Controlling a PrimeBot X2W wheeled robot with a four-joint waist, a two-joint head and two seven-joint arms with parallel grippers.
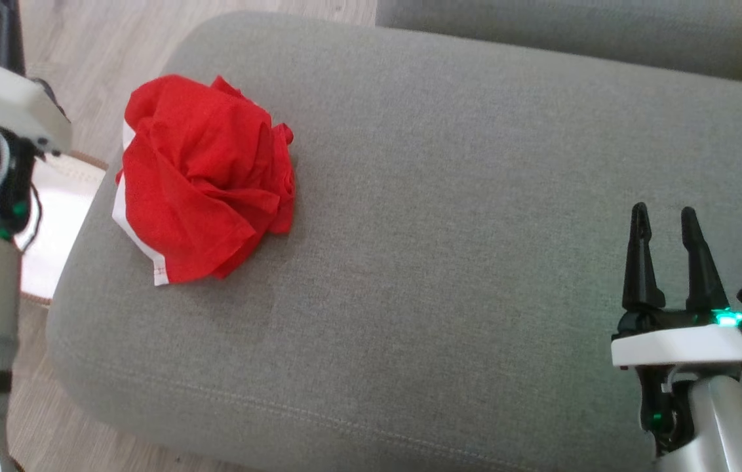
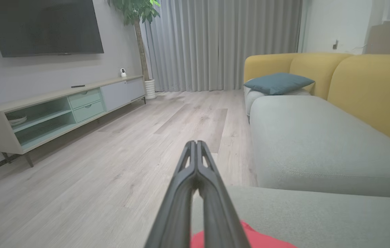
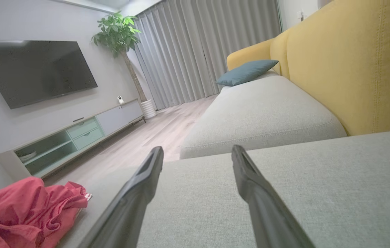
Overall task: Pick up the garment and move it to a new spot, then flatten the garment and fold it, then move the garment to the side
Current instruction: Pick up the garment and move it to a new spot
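Crumpled red cloth garment with a white hem lies loose at the 10 o'clock corner of the grey fabric sofa cushion, heap's long axis running roughly 12 to 6. Left pincer: fingers pressed together, nothing between them, tips aimed out over the wood floor; red cloth sits just under it at 6 o'clock in the wrist view. Right pincer: fingers spread wide, empty, resting low at the 4 o'clock corner, garment well apart at its 10 o'clock. Left arm is clearly nearer. Judgement: the pick suits the left, which must reopen and tip downward.
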